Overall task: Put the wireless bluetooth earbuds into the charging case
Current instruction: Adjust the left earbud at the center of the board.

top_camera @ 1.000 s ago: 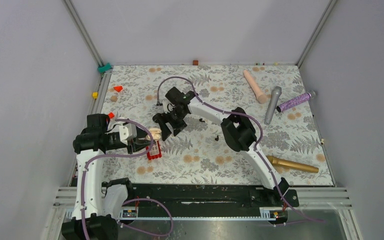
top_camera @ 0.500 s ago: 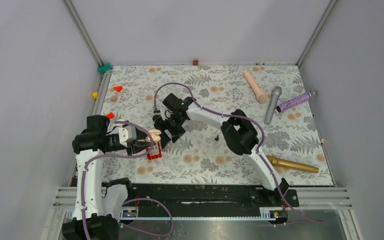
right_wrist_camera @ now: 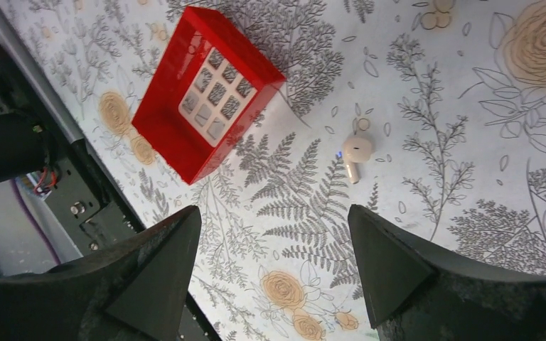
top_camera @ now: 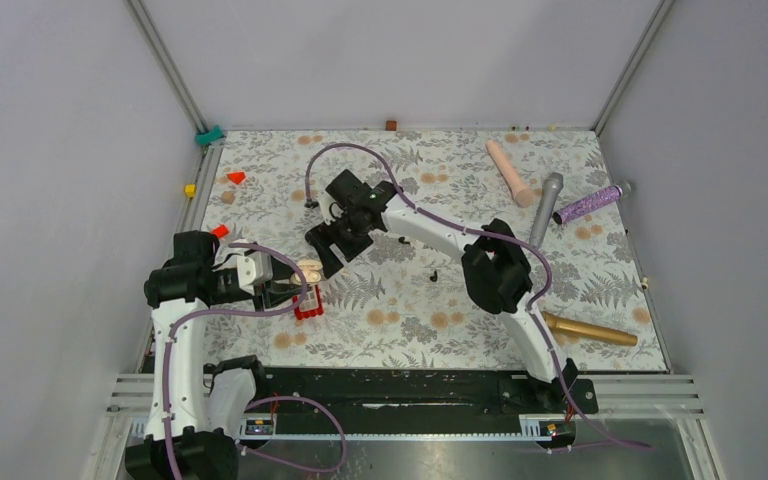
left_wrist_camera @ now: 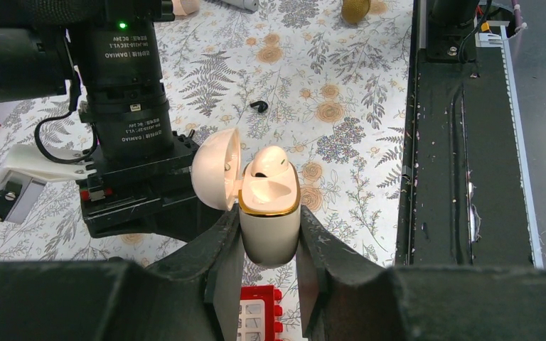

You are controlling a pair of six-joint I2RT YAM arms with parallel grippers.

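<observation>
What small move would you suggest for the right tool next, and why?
Probably ease the right tool over and down onto the pale earbud, then close on it. Its jaws are open and empty, the earbud lies free near the red block, and the left tool holds the charging case with its lid open.

The case [left_wrist_camera: 270, 238], cream with a gold rim, is held upright between the fingers of the left gripper [left_wrist_camera: 269, 222], at 9 o'clock on the table [top_camera: 600, 280] in the top view. Its lid [left_wrist_camera: 217, 169] is swung open toward 12 o'clock. A rounded cream form with a dark patch is seen in its well; whether that is a seated bud cannot be told. A black earbud [left_wrist_camera: 259, 106] lies at 3 o'clock of the case, well apart. A cream earbud [right_wrist_camera: 357, 150] lies flat, its stem toward 7 o'clock.
</observation>
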